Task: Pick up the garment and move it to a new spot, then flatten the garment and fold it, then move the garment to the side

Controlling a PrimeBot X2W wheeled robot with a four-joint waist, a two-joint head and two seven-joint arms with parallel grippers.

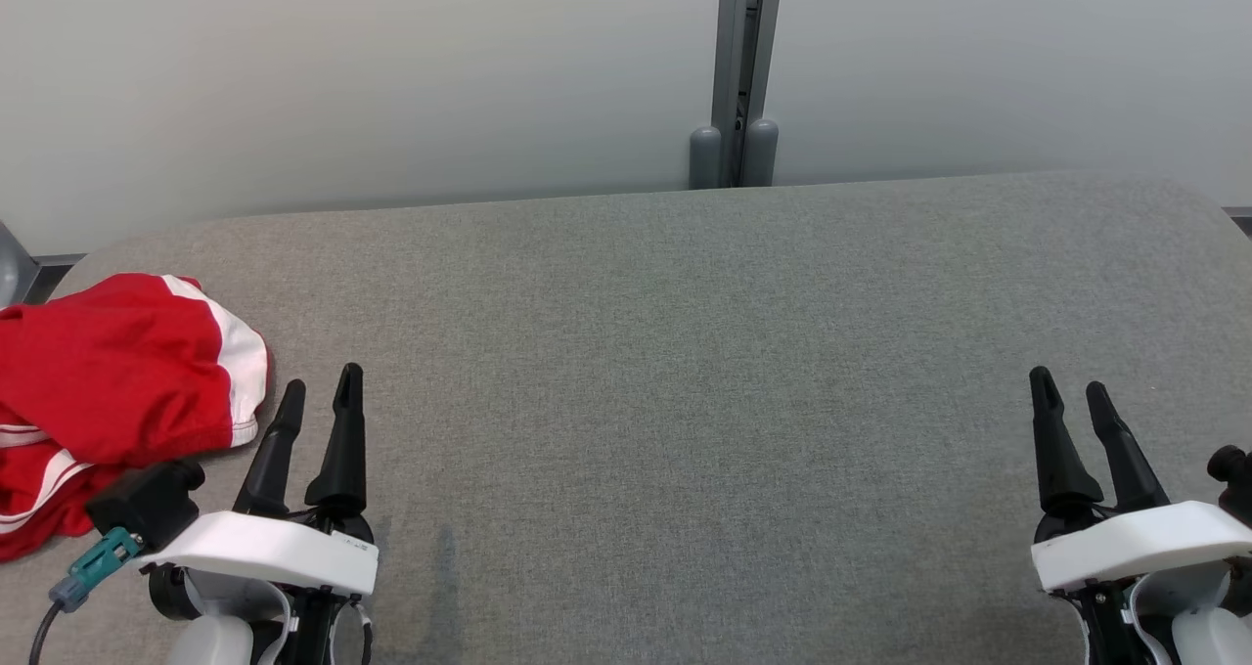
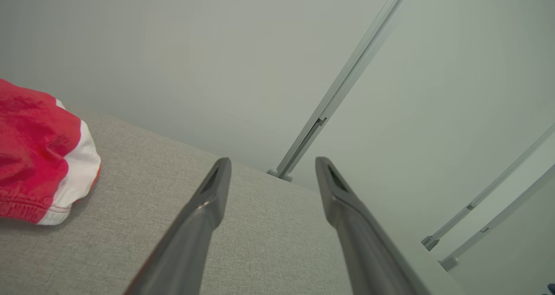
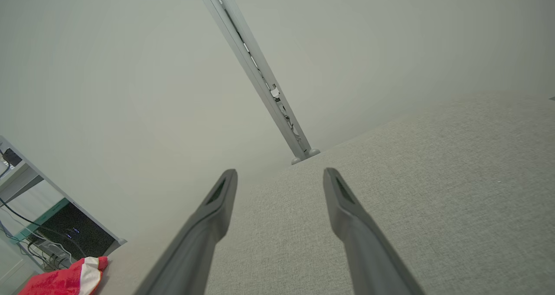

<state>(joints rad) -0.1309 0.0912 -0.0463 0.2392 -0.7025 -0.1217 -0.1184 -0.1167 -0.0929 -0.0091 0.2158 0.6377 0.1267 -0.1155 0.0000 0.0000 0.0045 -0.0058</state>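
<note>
One red garment with white bands lies crumpled at the left edge of the grey padded table, just beside the left gripper. The right gripper is well apart from it. Both grippers' fingers are spread and empty. The cloth looks light, limp and likely to sag, so pinching a raised fold near the white hem seems wisest.
</note>
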